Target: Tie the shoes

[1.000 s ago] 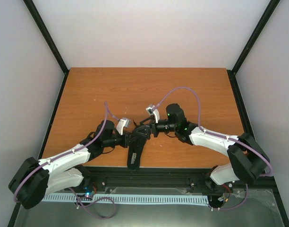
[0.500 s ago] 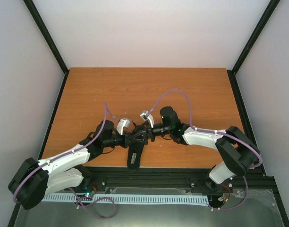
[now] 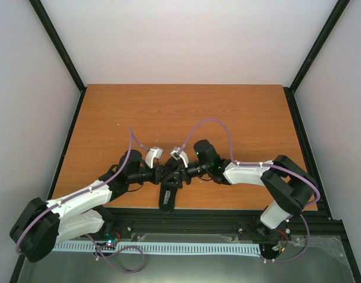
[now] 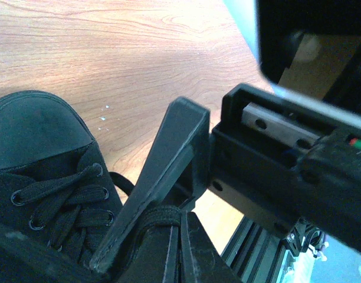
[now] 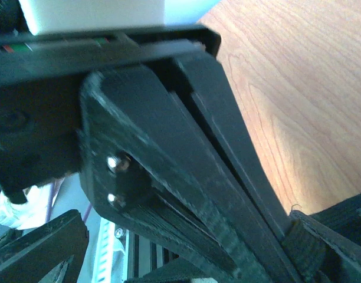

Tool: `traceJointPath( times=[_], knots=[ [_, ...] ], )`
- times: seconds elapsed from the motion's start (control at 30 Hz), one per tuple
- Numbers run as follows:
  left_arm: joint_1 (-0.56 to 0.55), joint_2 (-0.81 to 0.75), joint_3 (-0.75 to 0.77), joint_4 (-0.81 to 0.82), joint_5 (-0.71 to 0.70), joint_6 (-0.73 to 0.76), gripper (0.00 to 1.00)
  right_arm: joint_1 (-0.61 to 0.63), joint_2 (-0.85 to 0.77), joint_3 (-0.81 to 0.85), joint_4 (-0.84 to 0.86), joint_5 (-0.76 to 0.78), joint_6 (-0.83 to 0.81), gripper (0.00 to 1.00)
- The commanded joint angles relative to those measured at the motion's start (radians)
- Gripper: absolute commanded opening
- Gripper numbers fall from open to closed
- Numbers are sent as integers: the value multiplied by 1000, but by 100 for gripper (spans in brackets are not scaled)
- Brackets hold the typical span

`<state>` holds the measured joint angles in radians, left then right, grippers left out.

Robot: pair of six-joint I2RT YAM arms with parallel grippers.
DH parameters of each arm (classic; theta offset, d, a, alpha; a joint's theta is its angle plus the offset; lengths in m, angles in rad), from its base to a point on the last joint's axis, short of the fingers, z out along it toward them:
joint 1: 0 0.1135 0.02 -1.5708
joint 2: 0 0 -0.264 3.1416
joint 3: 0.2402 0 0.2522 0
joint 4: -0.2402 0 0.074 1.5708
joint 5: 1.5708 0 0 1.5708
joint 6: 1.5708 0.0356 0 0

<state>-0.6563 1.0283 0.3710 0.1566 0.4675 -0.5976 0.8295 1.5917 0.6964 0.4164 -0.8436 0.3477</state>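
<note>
1. The shoe (image 3: 167, 197) lies on the table (image 3: 186, 112). The table's near edge runs just beside the shoe, and an arm reaches in from each side of it.
2. The left gripper (image 3: 163, 173) and right gripper (image 3: 179, 175) meet right above the shoe, almost touching.
3. Left fingers are pressed together with a strand of the laces (image 4: 62, 203) across their tips. It looks pinched.
4. Right fingers are open just above the shoe.
5. Step, likely: one strand is held and the first knot is being worked.
6. The next move needs the strands crossed or drawn away from the shoe with tension kept, no slipping, and no collision between the fingers.
</note>
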Motion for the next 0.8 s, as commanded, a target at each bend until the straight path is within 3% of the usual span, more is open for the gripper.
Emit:
traceJointPath(
  times=[0.0,0.47,0.77],
  knots=[
    [8,-22,36,4,2,-19,1,15,27,-29,60,19,-11,89],
    [10,-38,32,-5,-5,-44,1,26,45,-44,87,75,-26,79],
    [8,-54,25,-14,-6,-51,1,40,1,-111,159,253,-76,79]
  ],
)
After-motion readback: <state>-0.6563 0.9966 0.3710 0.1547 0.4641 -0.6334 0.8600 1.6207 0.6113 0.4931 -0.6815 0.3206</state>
